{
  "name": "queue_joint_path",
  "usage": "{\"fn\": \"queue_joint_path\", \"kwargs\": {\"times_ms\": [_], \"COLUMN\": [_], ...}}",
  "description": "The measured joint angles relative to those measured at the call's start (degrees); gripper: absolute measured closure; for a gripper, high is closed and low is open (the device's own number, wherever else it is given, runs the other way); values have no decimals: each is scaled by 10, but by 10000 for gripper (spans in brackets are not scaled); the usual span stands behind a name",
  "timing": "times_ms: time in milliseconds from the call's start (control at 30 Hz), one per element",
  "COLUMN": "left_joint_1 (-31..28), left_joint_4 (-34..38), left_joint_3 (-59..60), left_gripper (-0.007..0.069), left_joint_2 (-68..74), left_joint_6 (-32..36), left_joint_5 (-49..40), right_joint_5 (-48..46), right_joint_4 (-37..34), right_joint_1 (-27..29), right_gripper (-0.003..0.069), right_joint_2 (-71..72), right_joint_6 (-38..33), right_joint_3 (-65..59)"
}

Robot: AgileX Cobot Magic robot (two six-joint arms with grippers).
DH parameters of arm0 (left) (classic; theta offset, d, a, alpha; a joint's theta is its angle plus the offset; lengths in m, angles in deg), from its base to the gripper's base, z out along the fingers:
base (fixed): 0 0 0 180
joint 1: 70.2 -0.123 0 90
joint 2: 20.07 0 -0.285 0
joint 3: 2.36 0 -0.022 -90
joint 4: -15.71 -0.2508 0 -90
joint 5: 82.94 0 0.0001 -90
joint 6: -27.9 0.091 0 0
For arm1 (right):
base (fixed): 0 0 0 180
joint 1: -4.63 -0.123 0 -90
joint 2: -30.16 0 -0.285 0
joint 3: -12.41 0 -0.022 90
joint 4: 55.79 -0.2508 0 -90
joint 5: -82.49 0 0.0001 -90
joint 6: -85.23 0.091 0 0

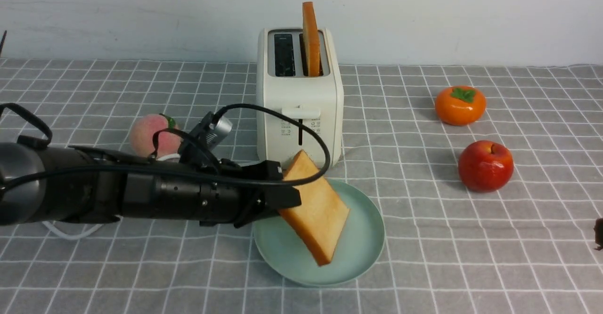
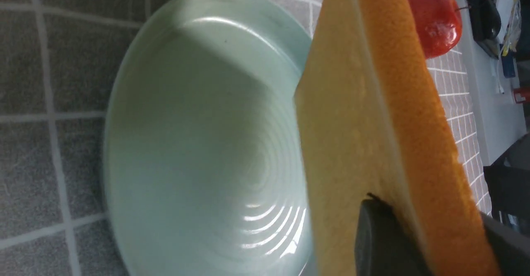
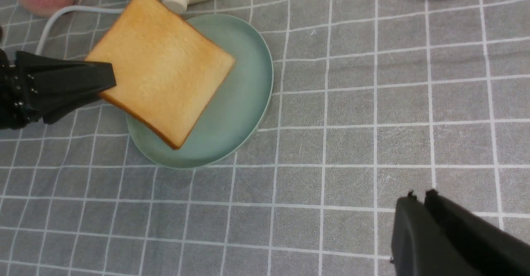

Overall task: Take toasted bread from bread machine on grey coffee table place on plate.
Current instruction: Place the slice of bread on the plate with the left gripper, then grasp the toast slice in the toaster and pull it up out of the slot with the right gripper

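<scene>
Looking frontally reveals toasted bread (image 1: 310, 38) in bread machine (image 1: 299, 111).

Before bread machine (image 1: 301, 116): plate (image 1: 362, 238); toast (image 1: 315, 210) over it.

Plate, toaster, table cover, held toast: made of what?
Plate: glazed ceramic or melamine, glossy, concentric rings catching light. Bread machine: likely plastic, satin cream, rounded moulded shell. Table cover: matte grey cloth, textured weave. Held toasted bread: spongy crust, very even face; real or foam replica, can't tell.

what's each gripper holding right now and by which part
The left gripper pinches a toast slice by one edge, near a corner; the right gripper holds nothing.
</scene>
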Motion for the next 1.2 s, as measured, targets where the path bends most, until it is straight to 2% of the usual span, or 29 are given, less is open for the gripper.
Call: {"fn": "queue_joint_path", "kwargs": {"times_ms": [67, 133, 233, 300, 500, 533, 567, 633, 700, 867, 900, 933, 967, 1033, 1200], "left_joint_1": [0, 0, 0, 0, 0, 0, 0, 0, 0, 0, 0, 0, 0, 0, 0], "left_joint_4": [-4, -14, -54, -117, -295, -301, -342, -380, -399, -468, -508, -514, -553, -616, -738], "left_joint_3": [0, 0, 0, 0, 0, 0, 0, 0, 0, 0, 0, 0, 0, 0, 17], "left_gripper": [335, 313, 296, 293, 291, 291, 291, 293, 300, 418, 509, 520, 607, 638, 638], "left_joint_2": [7, 9, 6, -5, -55, -55, -77, -100, -113, -186, -218, -218, -248, -291, -387], "left_joint_6": [0, 0, 0, -11, -132, -136, -168, -199, -217, -335, -378, -383, -422, -470, -580], "left_joint_5": [0, 0, 1, 22, 77, 78, 80, 81, 81, 69, 53, 53, 33, 2, -47], "right_joint_5": [5, 6, 7, 7, 13, 13, 17, 11, 2, -65, -94, -97, -114, -121, -94], "right_joint_4": [0, 0, 0, 0, -1, 0, -2, -3, -3, -1, 1, 1, 8, 24, 92], "right_joint_1": [0, 0, 0, 0, 0, 0, 0, 0, 0, 0, -3, -3, -15, -50, -156], "right_gripper": [623, 622, 621, 618, 617, 617, 615, 615, 615, 615, 615, 615, 615, 615, 602], "right_joint_2": [0, 0, 0, 0, 0, 0, -4, -19, -35, -130, -166, -170, -201, -251, -347], "right_joint_6": [0, 0, 0, 0, 0, 0, 0, 0, 0, -1, -1, -1, -1, 1, 60], "right_joint_3": [0, 0, 0, 0, 0, 0, 4, 24, 43, 150, 198, 198, 239, 291, 391]}}
